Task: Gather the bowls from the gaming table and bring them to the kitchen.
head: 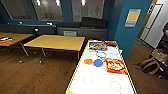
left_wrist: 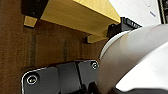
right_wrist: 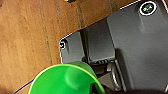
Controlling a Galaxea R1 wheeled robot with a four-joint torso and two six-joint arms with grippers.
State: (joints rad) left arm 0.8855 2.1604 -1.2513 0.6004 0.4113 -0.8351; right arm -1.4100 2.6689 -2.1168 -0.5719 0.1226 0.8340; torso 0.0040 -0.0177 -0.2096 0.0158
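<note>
On the white table [head: 100,82] with yellow edge trim, seen from the head camera, sit the bowls: an orange bowl [head: 88,61] and a blue bowl [head: 98,62] just beside each other near the middle, and a whitish see-through bowl [head: 101,54] with a blue rim just behind them. Red and yellow snack bag [head: 115,66] lies beside the blue bowl, a colourful box [head: 97,46] at the far end, a red thing [head: 111,43] next to it. Tan wooden tables [head: 56,42] stand well apart to the left on the wood floor [head: 30,75]. Person partly in view at the right edge [head: 165,32], bags [head: 155,62] on the floor nearby. Left wrist camera looks down at the floor and the yellow side of a table [left_wrist: 80,17], with a white bowl close up; left tool state cannot tell. Right wrist camera faces the floor too, a green cup [right_wrist: 66,80] sits large right at the tool; whether the right tool grips it cannot tell.
</note>
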